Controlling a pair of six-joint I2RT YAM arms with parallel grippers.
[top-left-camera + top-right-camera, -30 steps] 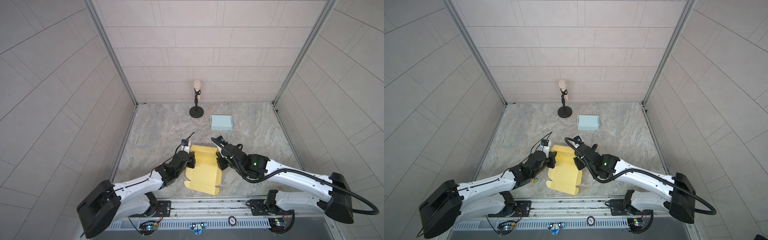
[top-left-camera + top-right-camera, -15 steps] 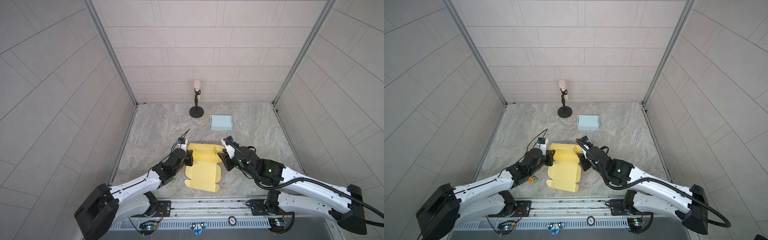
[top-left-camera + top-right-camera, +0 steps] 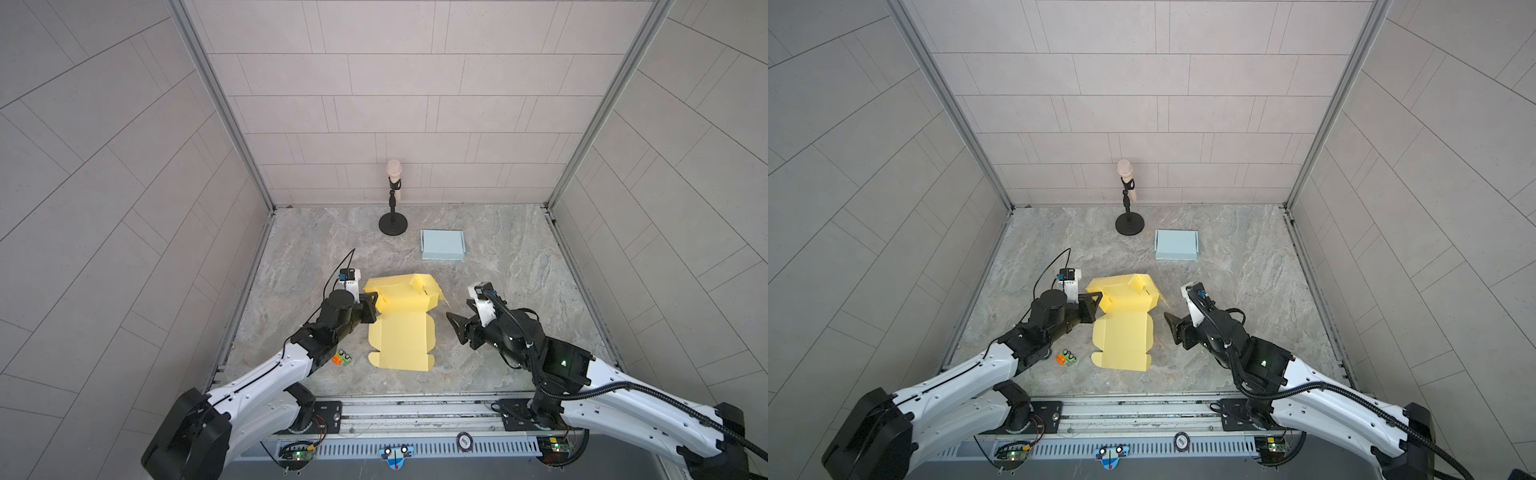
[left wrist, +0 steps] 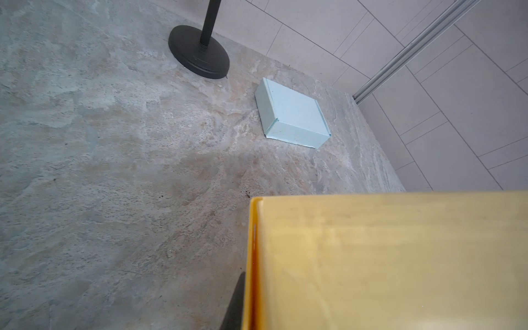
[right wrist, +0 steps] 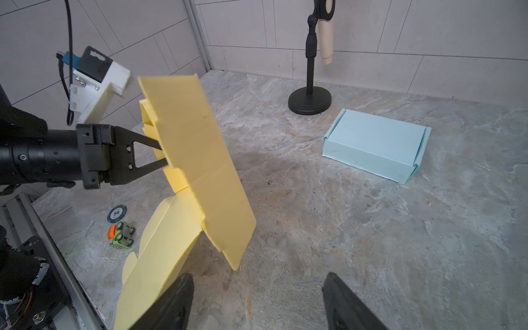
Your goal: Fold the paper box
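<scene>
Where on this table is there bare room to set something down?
Bare tabletop right of the blue box, and also left of the microphone stand. Crowded at the front: yellow paper box, left gripper shut on it, toy car.

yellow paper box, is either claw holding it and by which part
The left claw pinches the yellow paper box by the raised flap at its left edge. The right claw is open, holding nothing.

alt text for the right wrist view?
The left gripper pinches a raised flap of the half-folded yellow box. The right gripper is open and empty in the foreground; a blue box, mic stand and toy car sit nearby.
</scene>
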